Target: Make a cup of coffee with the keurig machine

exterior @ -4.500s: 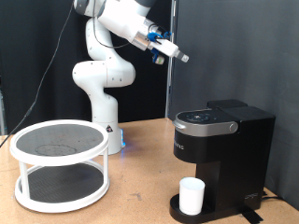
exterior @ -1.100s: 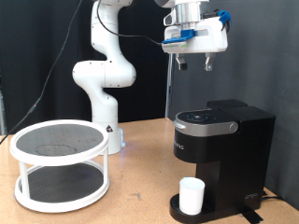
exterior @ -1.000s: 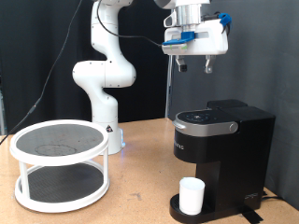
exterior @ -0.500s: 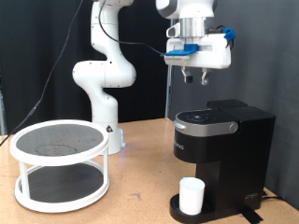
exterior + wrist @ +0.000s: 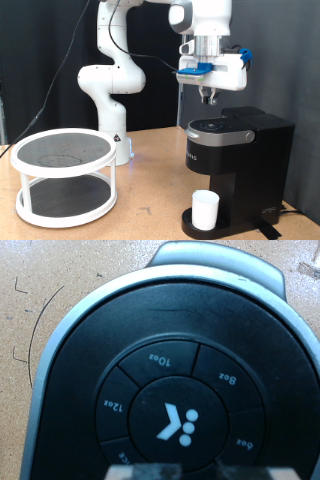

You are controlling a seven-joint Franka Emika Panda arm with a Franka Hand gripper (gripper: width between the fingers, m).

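Overhead, one pincer hovers above one keurig machine, one cup below.

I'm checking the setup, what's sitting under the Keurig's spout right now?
The cup stands on the round drip base of the keurig machine. Its inside isn't visible. The claw hovers above the machine's lid.

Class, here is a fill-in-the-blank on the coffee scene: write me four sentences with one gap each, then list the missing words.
1. The gripper hangs directly ___ the keurig machine.
2. The cup stands on the machine's round drip ___.
3. The cup's colour is ___.
4. On the exterior view's left stands a white round rack with ___ tiers.

Missing words: above; base; white; two
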